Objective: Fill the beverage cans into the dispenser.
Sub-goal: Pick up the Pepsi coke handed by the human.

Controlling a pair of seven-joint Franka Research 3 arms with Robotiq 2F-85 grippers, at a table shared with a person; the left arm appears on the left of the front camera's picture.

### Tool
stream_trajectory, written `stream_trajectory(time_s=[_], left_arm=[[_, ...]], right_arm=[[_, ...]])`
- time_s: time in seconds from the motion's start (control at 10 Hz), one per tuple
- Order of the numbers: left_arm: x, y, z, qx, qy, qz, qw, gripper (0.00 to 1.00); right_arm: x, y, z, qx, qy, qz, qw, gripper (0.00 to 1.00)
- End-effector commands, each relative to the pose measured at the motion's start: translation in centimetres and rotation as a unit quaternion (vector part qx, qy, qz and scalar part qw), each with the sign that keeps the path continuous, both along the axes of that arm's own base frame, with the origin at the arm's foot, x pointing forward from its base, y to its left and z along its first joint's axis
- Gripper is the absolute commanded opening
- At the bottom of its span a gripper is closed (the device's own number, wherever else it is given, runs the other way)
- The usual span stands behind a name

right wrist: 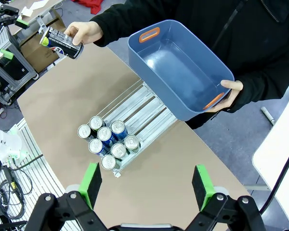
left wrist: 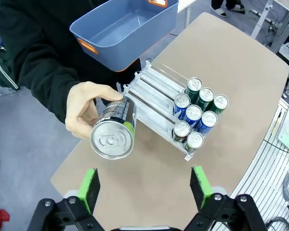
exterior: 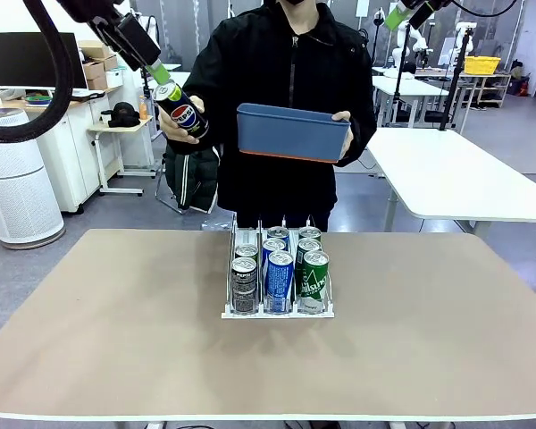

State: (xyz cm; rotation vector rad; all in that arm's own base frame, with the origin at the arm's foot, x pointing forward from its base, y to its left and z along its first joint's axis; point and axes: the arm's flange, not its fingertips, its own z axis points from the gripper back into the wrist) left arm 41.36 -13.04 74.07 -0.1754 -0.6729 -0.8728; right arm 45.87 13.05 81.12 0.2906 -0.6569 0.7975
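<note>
A person across the table holds a black beverage can (exterior: 184,113) with a round red-white-blue logo up in one hand, tilted. My left gripper (exterior: 158,73) hangs open just above its silver top. In the left wrist view the can (left wrist: 113,133) lies ahead of the open left gripper (left wrist: 144,186), outside its fingers. The dispenser (exterior: 277,314) stands mid-table with several dark grey, blue and green cans (exterior: 279,280) at the front of its three lanes. My right gripper (right wrist: 144,186) is open and empty, high above the dispenser (right wrist: 145,103).
The person's other hand holds an empty blue bin (exterior: 290,132) with an orange bottom edge above the table's far edge. It appears as the bin (right wrist: 178,67) in the right wrist view. Bare tan tabletop (exterior: 116,313) spreads around the dispenser.
</note>
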Motion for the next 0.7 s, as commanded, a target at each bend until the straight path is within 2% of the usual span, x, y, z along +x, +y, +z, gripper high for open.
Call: stream_trajectory(time_s=[0.0,0.3,0.4,0.5,0.6], left_arm=[[1.1,1.3,-0.3,-0.021,-0.014,-0.030,0.999,1.00],[2.6,1.7,-1.3,-0.037,-0.037,-0.047,0.998,1.00],[3.2,1.8,-1.5,-0.040,-0.031,-0.054,0.997,1.00],[2.1,1.8,-0.6,-0.019,-0.027,-0.029,0.999,1.00],[2.1,1.8,-0.6,-0.019,-0.027,-0.029,0.999,1.00]], right_arm=[[-0.1,-0.1,-0.2,-0.001,0.002,0.000,1.000,1.00],[-0.1,-0.1,-0.2,-0.001,0.002,0.000,1.000,1.00],[-0.1,-0.1,-0.2,-0.001,0.002,0.000,1.000,1.00],[-0.1,-0.1,-0.2,-0.001,0.002,0.000,1.000,1.00],[-0.1,-0.1,-0.2,-0.001,0.002,0.000,1.000,1.00]])
